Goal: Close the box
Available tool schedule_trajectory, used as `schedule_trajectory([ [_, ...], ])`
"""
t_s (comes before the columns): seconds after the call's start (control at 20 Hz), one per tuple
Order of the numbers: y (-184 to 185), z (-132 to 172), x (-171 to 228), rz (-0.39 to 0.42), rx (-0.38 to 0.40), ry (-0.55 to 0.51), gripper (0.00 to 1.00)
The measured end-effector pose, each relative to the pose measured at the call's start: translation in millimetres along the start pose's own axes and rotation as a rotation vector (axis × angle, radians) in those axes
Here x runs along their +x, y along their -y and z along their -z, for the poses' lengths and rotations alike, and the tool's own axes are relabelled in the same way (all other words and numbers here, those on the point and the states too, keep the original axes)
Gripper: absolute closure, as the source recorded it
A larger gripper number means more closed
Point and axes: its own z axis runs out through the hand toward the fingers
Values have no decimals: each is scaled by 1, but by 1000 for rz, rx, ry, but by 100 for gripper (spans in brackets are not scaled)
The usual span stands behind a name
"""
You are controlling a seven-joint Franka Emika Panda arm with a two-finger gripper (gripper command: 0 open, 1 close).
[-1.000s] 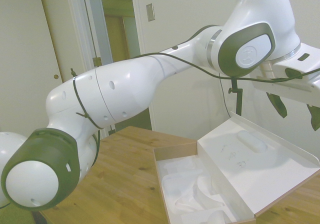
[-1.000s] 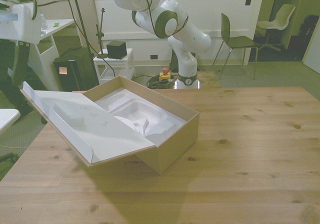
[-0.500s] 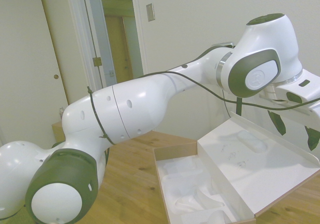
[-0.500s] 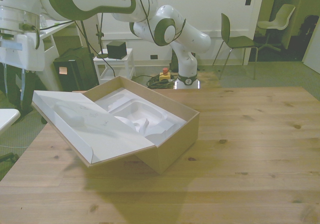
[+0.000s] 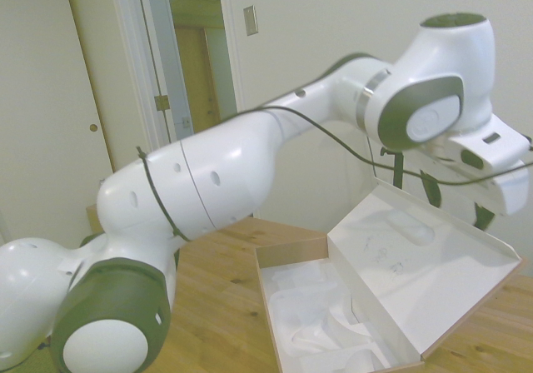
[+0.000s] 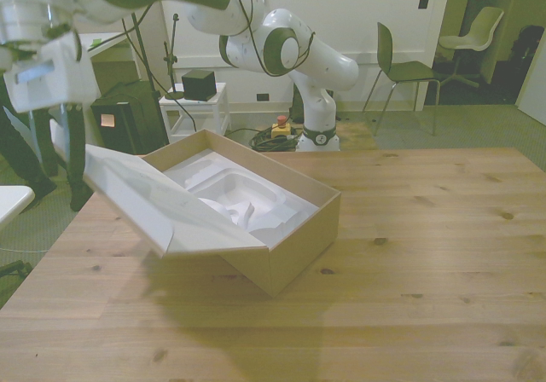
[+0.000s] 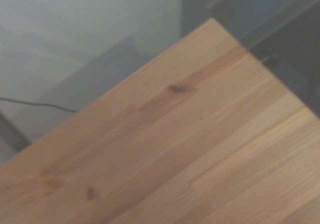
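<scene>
Lid point(image 6: 162, 207) of the box point(image 6: 290, 237), at the table's point(image 6: 409, 254) front-view left, had tipped up from a second ago, so closing had started. Gripper point(image 6: 55, 156) hung behind the lid's outer edge, fingers point(image 6: 75, 156) apart, holding nothing.

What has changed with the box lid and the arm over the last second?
The wide white-lined hinged lid has tilted upward toward closing: its outer edge sits higher and closer to the shallow brown cardboard box. The tool came down behind that edge, its dark fingers beside the lid. The box, its moulded white tray insert and the wooden table stayed put.
</scene>
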Motion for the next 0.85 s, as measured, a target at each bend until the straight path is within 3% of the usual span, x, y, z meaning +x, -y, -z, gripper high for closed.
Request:
schedule_trajectory([
  [0.1,16,26,-33,43,15,91,0],
  [0.2,30,32,-64,87,4,188,0],
  [0.45,65,-8,-144,251,-112,383,0],
  [0.65,98,-23,-202,372,-170,371,0],
  [0.85,123,-34,-243,435,-204,314,0],
])
